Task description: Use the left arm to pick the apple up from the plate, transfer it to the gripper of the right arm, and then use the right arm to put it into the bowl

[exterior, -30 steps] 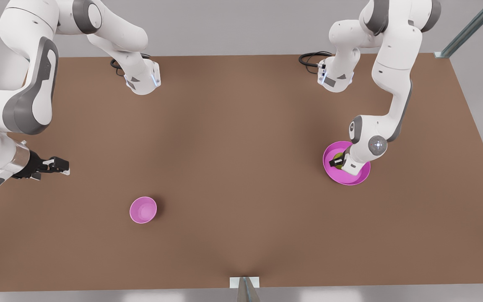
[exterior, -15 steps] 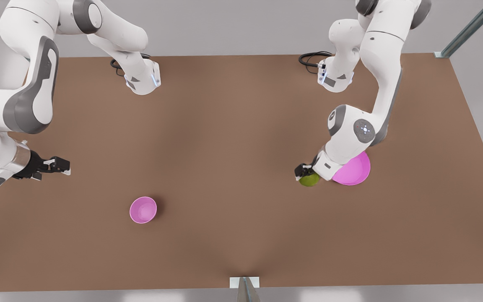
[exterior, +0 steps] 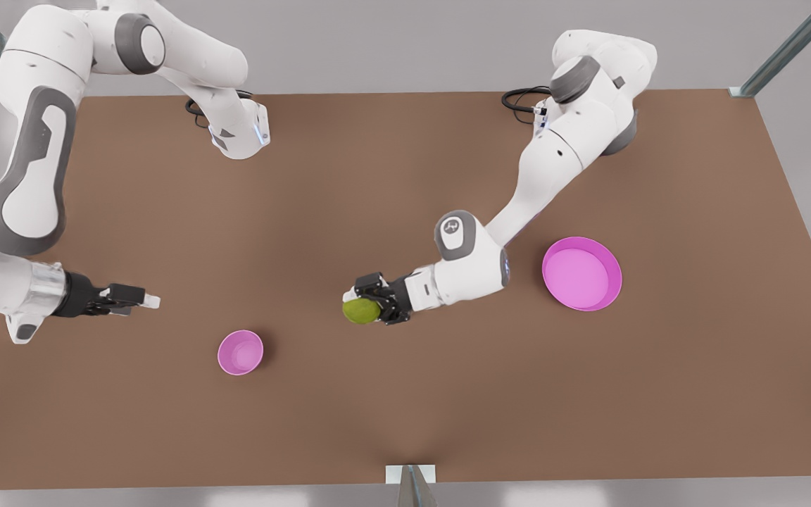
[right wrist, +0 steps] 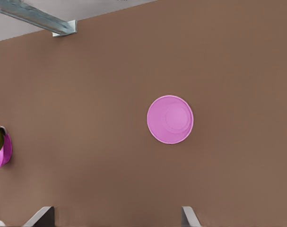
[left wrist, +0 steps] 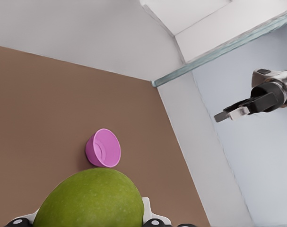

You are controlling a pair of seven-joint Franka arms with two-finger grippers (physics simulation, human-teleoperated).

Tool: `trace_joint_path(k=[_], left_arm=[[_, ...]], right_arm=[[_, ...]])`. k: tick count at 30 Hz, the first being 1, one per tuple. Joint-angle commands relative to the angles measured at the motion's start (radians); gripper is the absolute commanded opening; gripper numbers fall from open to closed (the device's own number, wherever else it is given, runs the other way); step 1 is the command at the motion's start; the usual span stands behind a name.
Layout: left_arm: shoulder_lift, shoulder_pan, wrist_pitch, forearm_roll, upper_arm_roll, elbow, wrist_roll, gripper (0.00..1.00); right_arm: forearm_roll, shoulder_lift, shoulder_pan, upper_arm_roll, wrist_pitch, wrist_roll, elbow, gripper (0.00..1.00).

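The yellowish-green apple (exterior: 359,311) hangs above mid-table, with my left gripper (exterior: 369,308) shut on it. That apple (left wrist: 91,198) sits close up in the left wrist view, held between the fingers. The magenta plate (exterior: 581,273) lies bare at the front view's right. The small pink bowl (exterior: 240,352) stands to the front view's left of the apple, nearer the front edge. My right gripper (exterior: 146,301) hovers at the front view's left, open, pointing toward the apple. It appears far off as the right gripper (left wrist: 230,112). The bowl (right wrist: 170,119) lies to the left of it in the left wrist view.
Brown table (exterior: 405,394) with metal frame posts at the corners (exterior: 786,49) and a bracket at the front edge (exterior: 411,475). Both arm bases with cables stand at the table's far edge (exterior: 240,134).
My left arm lifted the apple off the plate and carried it toward the front view's left to mid-table. My right gripper shifted slightly toward the middle.
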Motion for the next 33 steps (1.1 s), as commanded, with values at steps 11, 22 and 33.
trace_joint_path(k=[11,22,33], left_arm=[[0.078,0.003,0.117,-0.226,-0.059,0.038,1.476,0.76],[0.108,-0.027,0.120,-0.260,-0.062,0.061,1.474,0.78],[0.112,-0.027,0.120,-0.269,-0.060,0.063,1.474,0.78]], right_arm=[[0.978,0.365,0.096,0.037,0.178,-0.456,0.017,1.00],[0.788,0.392,0.248,0.051,0.091,-0.446,0.011,1.00],[0.830,0.415,0.301,0.056,0.100,-0.528,0.011,1.00]])
